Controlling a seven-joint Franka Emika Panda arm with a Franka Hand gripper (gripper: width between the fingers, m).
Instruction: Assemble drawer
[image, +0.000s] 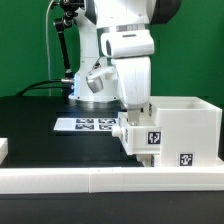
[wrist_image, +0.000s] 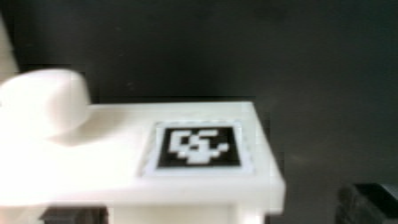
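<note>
Gripper (image: 133, 112) above tray (image: 143, 138), shell (image: 185, 130) at its 3 o'clock; jaw state indeterminable.

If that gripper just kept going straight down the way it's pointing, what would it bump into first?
Probably the white tagged drawer piece directly beneath the gripper, beside the box-like shell. It already looks close or touching; depth is unclear.

I can't see the claw tips behind the white plastic tagged tray (image: 143, 133); the wrist view's dark fingers are blurred.
</note>
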